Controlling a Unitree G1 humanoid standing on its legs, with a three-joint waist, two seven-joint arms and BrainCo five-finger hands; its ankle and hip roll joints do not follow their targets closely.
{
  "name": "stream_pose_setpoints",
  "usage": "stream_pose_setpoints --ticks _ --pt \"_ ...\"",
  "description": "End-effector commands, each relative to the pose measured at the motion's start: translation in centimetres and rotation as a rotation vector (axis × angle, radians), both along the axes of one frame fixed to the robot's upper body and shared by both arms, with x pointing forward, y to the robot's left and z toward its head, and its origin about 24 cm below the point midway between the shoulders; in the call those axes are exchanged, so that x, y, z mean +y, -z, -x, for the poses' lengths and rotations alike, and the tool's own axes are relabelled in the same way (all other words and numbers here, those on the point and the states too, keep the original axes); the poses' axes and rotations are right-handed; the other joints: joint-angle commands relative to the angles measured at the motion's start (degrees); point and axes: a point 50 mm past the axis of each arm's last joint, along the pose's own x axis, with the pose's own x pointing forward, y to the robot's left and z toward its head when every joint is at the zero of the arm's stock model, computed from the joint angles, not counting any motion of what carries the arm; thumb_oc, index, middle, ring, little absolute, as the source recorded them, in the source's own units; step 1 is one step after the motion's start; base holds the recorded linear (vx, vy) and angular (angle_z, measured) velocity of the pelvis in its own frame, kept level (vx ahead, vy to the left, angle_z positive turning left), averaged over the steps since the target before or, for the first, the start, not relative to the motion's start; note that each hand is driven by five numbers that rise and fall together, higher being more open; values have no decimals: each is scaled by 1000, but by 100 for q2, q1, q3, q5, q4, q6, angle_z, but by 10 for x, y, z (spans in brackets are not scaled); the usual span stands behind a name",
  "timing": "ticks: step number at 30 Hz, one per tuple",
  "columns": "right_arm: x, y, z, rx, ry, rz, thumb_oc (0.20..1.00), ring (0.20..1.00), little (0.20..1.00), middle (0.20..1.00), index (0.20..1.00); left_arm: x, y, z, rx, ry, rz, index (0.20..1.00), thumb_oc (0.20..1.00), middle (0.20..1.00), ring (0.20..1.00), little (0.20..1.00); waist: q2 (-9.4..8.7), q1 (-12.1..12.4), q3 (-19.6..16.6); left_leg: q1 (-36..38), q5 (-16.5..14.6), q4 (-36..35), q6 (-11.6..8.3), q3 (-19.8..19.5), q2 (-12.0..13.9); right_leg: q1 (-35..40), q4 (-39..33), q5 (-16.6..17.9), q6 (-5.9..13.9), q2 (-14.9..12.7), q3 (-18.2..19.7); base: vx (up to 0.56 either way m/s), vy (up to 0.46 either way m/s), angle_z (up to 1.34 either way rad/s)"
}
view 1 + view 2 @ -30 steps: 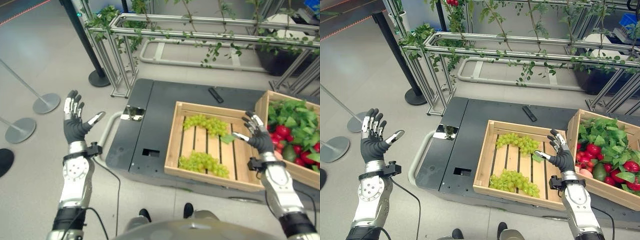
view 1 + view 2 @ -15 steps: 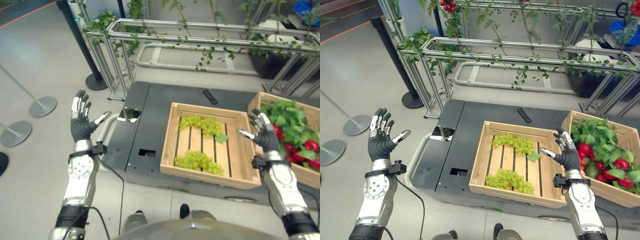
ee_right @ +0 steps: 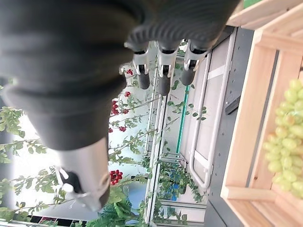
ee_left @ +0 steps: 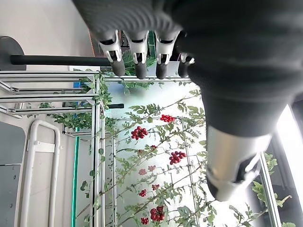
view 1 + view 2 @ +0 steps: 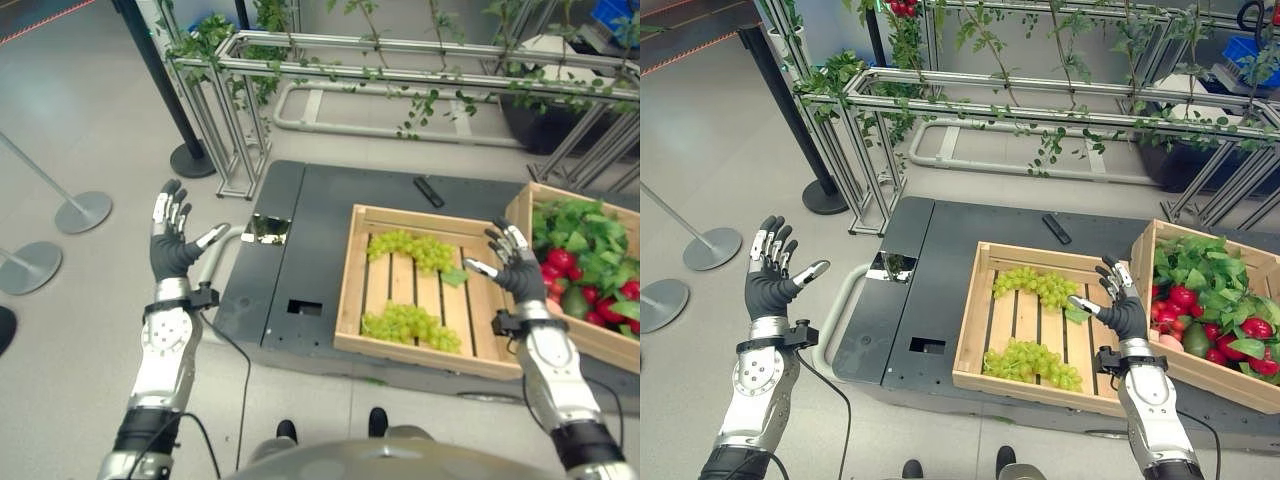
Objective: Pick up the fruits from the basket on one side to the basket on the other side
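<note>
A wooden slatted crate (image 5: 349,300) sits on a dark platform and holds two bunches of green grapes, one at the back (image 5: 410,247) and one at the front (image 5: 410,324). To its right a second wooden crate (image 5: 527,213) holds red fruits (image 5: 561,262), an avocado and green leaves. My right hand (image 5: 516,270) is raised over the gap between the two crates, palm inward, fingers straight, holding nothing. My left hand (image 5: 172,246) is raised over the floor left of the platform, fingers spread and empty.
The dark platform (image 5: 310,235) carries a black remote (image 5: 430,191) behind the crates. A metal frame with vines (image 5: 380,55) stands beyond. Stanchion bases (image 5: 82,211) and a black pole (image 5: 155,70) stand on the grey floor at left.
The whole picture has shifted a little, so the camera has moved. Both hands stay raised and open; the right hand sits slightly nearer the grape crate's right edge.
</note>
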Motion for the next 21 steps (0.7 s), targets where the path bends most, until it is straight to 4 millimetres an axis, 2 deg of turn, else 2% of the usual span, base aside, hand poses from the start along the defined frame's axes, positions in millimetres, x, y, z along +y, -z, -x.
stream_pose_setpoints --ticks 1,21 --pt "1 -19 -10 -103 -13 15 1000 1000 1000 1000 1000 8 -12 1 -57 2 -48 1000 1000 1000 1000 1000 -184 31 -241 -289 -92 364 103 -15 -72 -257 292 -51 338 -123 26 0 0 0" --pt "3 -13 -7 -84 -2 8 1000 1000 1000 1000 1000 6 -7 2 -34 -4 -48 1000 1000 1000 1000 1000 -200 43 -351 -164 -104 307 126 -29 -128 -65 190 -55 361 -166 -38 0 0 0"
